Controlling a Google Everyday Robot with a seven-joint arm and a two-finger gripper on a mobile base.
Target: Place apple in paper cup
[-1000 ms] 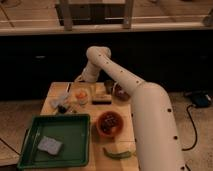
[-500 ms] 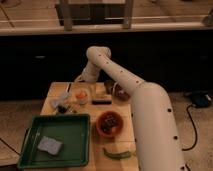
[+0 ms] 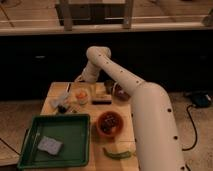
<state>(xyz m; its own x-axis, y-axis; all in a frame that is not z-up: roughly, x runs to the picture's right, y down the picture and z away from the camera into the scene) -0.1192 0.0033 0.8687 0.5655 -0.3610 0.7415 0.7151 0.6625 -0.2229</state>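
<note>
A small pale paper cup [image 3: 80,99] stands on the far left part of the wooden table [image 3: 95,159]. An orange round thing, seemingly the apple [image 3: 80,94], shows at the cup's mouth; I cannot tell whether it rests inside or is held just above. My white arm reaches over the table from the lower right, bends at its elbow [image 3: 98,53] and comes down to the cup. The gripper [image 3: 81,85] is right above the apple and the cup.
A red bowl [image 3: 109,124] with dark contents stands mid-table. A green tray [image 3: 75,150] with a pale sponge [image 3: 50,145] lies front left. A green vegetable [image 3: 119,154] lies at the front. A pale box [image 3: 101,93] and dark items [image 3: 62,105] flank the cup.
</note>
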